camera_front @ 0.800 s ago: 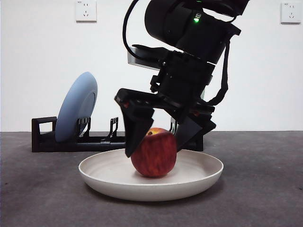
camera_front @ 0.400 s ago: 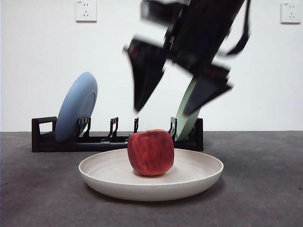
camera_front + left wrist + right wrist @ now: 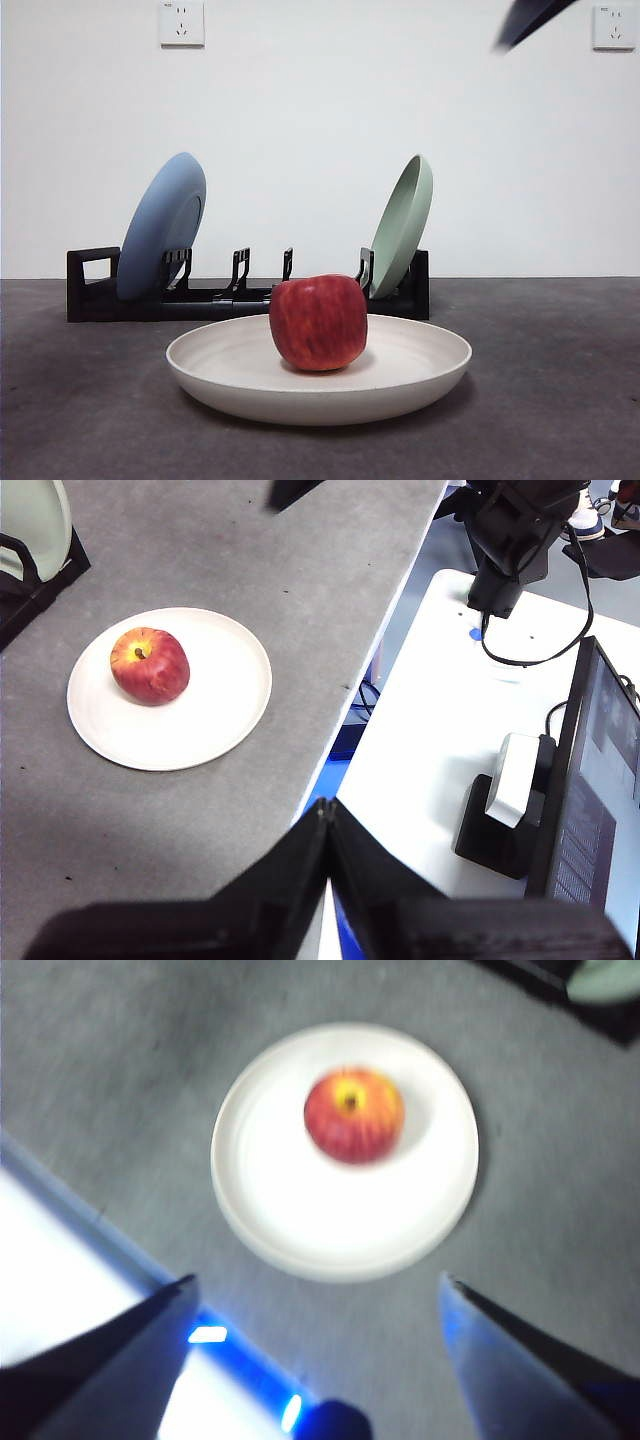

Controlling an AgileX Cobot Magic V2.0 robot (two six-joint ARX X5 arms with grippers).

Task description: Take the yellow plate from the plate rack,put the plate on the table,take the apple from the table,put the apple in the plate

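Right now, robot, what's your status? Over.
Right gripper open, high above the plate; left gripper shut, waiting aside. Red streaked apple sits in the round cream plate on the grey table. Nothing in the way.

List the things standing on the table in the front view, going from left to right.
Rack handle loop → blue plate → apple in the yellow plate → green plate.

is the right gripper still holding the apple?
No. In the right wrist view the right gripper is open, well apart from the apple, which sits free in the yellow plate.
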